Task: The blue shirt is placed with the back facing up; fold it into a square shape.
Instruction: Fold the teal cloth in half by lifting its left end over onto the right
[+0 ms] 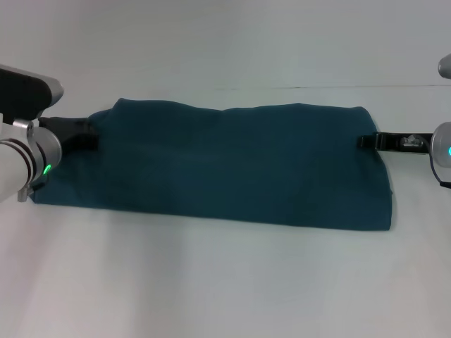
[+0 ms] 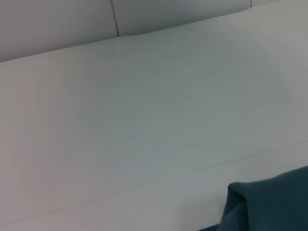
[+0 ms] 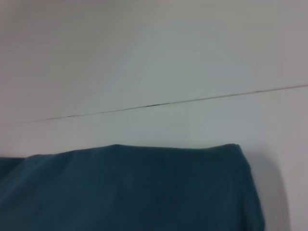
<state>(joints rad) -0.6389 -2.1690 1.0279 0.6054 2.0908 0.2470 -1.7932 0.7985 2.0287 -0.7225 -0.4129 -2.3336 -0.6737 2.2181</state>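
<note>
White and bare, the surface (image 1: 211, 282) carries the blue shirt (image 1: 225, 165), spread as a long band across its middle. At the band's left end, the left hand (image 1: 79, 134) sits at the cloth's edge, seemingly pinching it, though I cannot tell its grip for sure. At the right end, the right hand (image 1: 368, 141) touches the short edge; again I cannot tell whether it is clenched. The lengthwise folds look done. Next, one end likely needs lifting and carrying over toward the other to make a square.
</note>
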